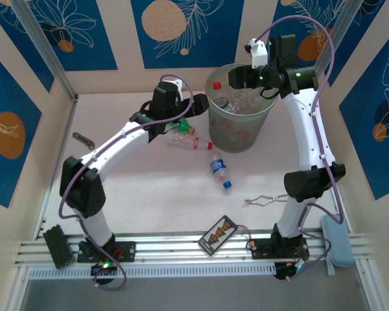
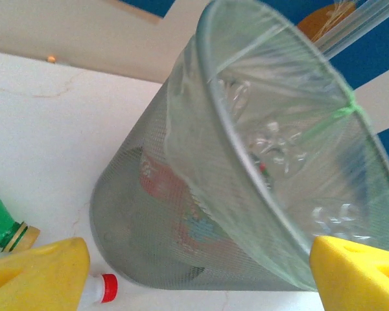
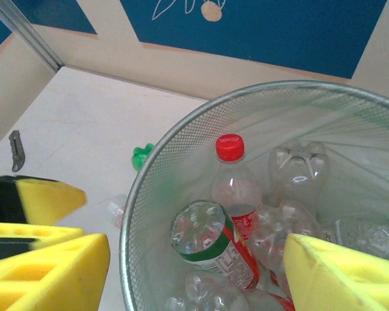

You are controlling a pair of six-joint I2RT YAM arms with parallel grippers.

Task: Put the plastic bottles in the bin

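The bin (image 1: 241, 129), a grey mesh bucket with a clear liner, stands at the back of the table. My right gripper (image 1: 237, 78) hovers over its rim, open (image 3: 191, 275), holding nothing. Inside lie several plastic bottles, among them a red-capped one (image 3: 235, 184) and a green-labelled one (image 3: 211, 241). My left gripper (image 1: 176, 127) is raised beside the bin's left side, open (image 2: 201, 288) and empty. A green bottle (image 1: 182, 124) (image 2: 2, 227) and a clear red-capped bottle (image 1: 187, 140) (image 2: 102, 288) lie by it. A blue-labelled bottle (image 1: 219, 170) lies further forward.
Metal scissors (image 1: 266, 199) lie near the right arm's base. A flat black card (image 1: 218, 234) sits at the front edge. A small dark tool (image 1: 83, 139) lies at the left. Patterned walls enclose the table on three sides.
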